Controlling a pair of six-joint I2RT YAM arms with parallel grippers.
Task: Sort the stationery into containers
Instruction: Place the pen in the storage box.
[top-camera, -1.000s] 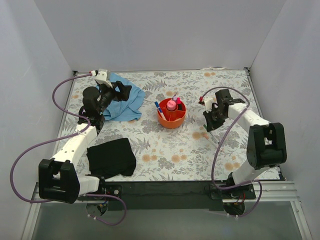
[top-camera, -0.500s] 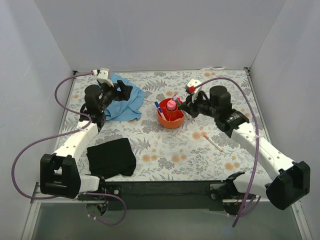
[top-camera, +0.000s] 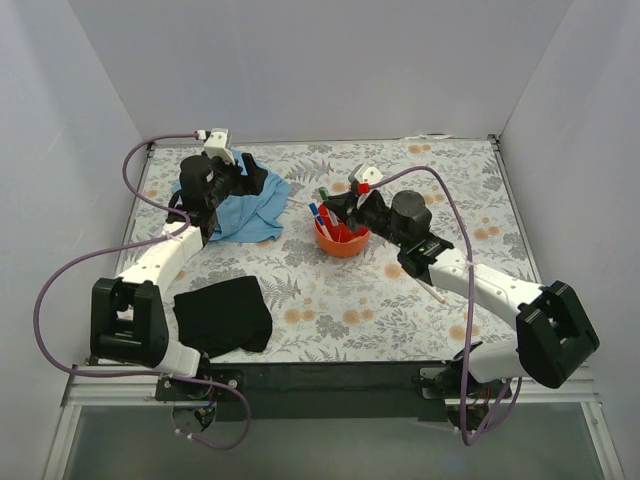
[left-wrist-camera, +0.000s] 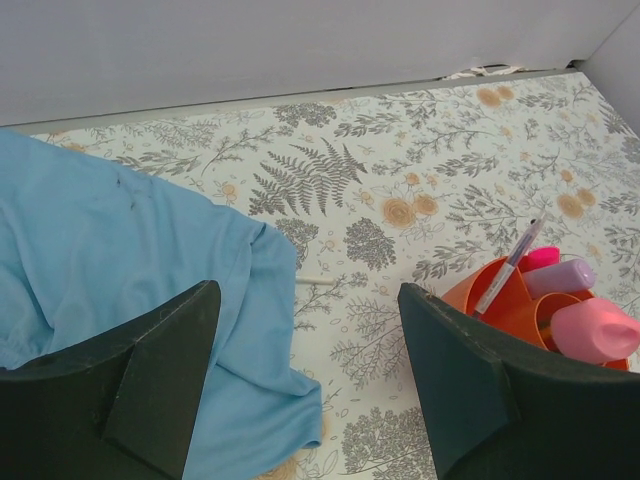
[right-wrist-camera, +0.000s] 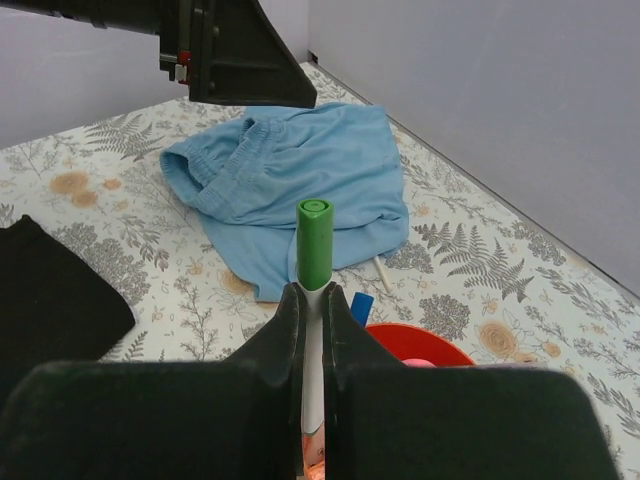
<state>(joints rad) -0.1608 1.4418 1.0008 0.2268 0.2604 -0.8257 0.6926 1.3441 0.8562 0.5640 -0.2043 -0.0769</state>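
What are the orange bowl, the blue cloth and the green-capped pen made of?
The orange bowl looks like smooth moulded plastic: thin stiff walls, slight shine. The blue cloth seems soft matte fabric, lying in folds. The green-capped marker is probably plastic too, its cap glossy and even.

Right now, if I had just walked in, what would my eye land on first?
The bright orange bowl in the middle of the flowered table, holding markers and a pink bottle. Right by it the right pincer is shut on a white marker with a green cap. To the left lie a crumpled blue cloth and, nearer the arms, a black cloth.
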